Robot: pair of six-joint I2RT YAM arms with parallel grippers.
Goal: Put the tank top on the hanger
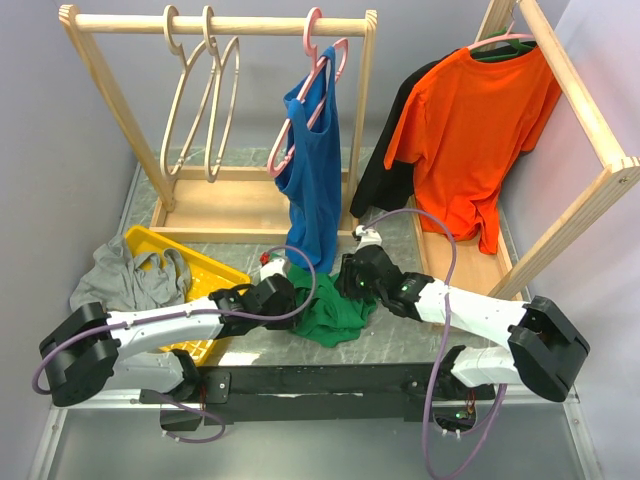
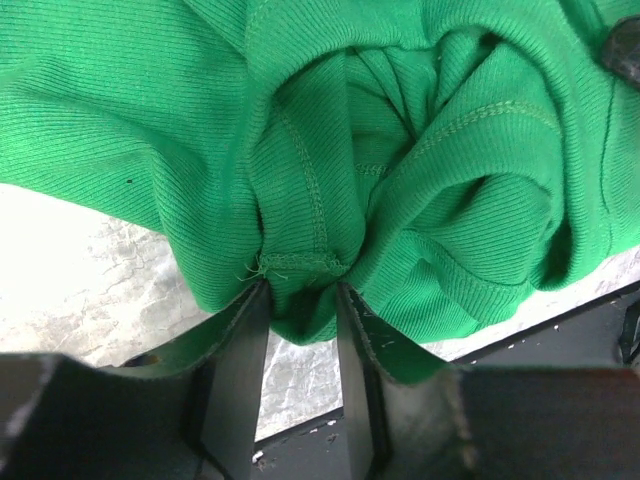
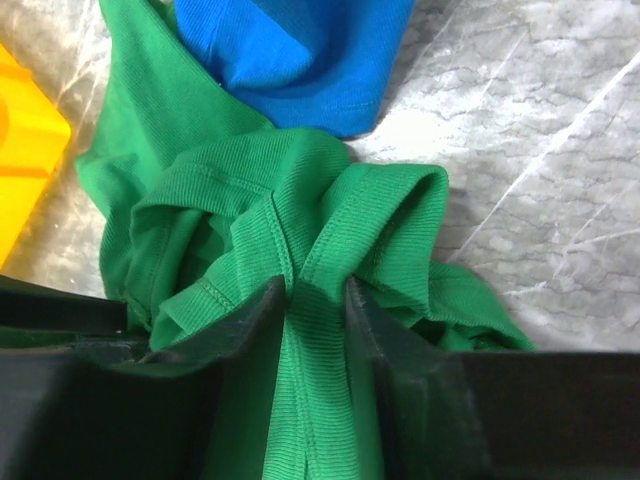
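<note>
The green tank top (image 1: 333, 312) lies bunched on the marble table between my two grippers. My left gripper (image 1: 283, 293) is closing on a gathered fold of it (image 2: 300, 290) at its left side. My right gripper (image 1: 352, 278) is closing on a strap of it (image 3: 318, 310) at its right side. The cloth fills both wrist views. Two pale beige hangers (image 1: 207, 110) hang on the wooden rack at the back left, far from both grippers.
A blue tank top (image 1: 313, 170) hangs on a pink hanger (image 1: 318, 75), its hem reaching the green cloth (image 3: 300, 60). A yellow tray (image 1: 205, 268) with a grey garment (image 1: 128, 278) sits left. An orange shirt (image 1: 478, 130) hangs on the right rack.
</note>
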